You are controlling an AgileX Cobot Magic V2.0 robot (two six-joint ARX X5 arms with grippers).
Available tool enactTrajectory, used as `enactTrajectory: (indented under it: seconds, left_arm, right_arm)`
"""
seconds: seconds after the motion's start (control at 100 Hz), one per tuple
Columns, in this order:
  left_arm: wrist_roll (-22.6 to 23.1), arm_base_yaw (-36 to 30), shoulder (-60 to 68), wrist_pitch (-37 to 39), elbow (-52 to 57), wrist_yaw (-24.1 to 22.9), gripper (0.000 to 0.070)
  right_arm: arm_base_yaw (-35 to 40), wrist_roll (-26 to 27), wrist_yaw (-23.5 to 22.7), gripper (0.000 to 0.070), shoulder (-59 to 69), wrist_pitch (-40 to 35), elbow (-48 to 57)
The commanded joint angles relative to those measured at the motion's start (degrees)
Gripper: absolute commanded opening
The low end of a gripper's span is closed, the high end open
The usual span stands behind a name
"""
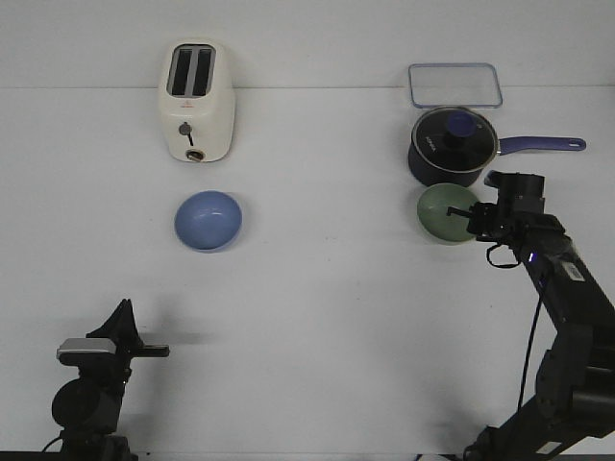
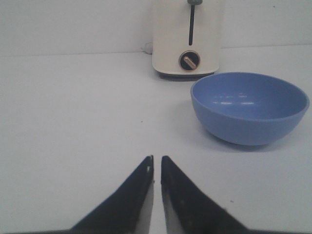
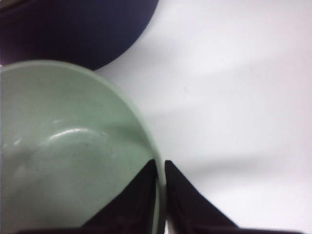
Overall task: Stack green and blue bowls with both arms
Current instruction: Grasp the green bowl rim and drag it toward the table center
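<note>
Straddling the rim of the green bowl, the right gripper has its fingers nearly together, one inside the wall and one outside; they appear pinched on the rim, though no lift shows yet. In the front view this bowl sits on the white table, just in front of the navy saucepan, with the right gripper at its right edge. The blue bowl lies well apart to the left, in front of the toaster. The left gripper hangs low near the table's front edge, its tips almost touching and holding nothing; the blue bowl lies ahead of it and off to one side. Judging from this, the right arm must carry green leftward.
</note>
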Motion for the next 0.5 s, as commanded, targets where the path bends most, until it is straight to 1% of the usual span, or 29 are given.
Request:
enactTrajectory:
  seconds: [0.0,0.04,0.1,0.21,0.34,0.49]
  left_arm:
    - [-0.1,0.0,-0.1,0.6,-1.1,0.2,0.0015]
    - [-0.1,0.0,-0.1,0.6,-1.1,0.2,0.0015]
    - [-0.1,0.0,-0.1,0.6,-1.1,0.2,0.0015]
    - [-0.1,0.0,-0.1,0.6,-1.1,0.2,0.0015]
    - [-0.1,0.0,-0.1,0.6,-1.1,0.2,0.0015]
    - [-0.1,0.0,-0.1,0.6,-1.1,0.2,0.0015]
  right_arm:
    - [-0.5,0.4,-1.6,0.0,-2.3,-1.2,1.3]
    - [-0.5,0.4,-3.0,0.0,-3.6,-1.9,1.3]
    - [-0.5,0.0,-6.1,0.0,-6.9,-3.8,1.3]
    - [0.2,0.0,-9.1,0.0,-14.0,-7.6,0.7]
    - [4.9,0.3,-9.6,0.0,-23.8,-8.8,-2.5]
    - [14.1,2.3,-9.6,0.0,-31.0,-9.1,-7.9]
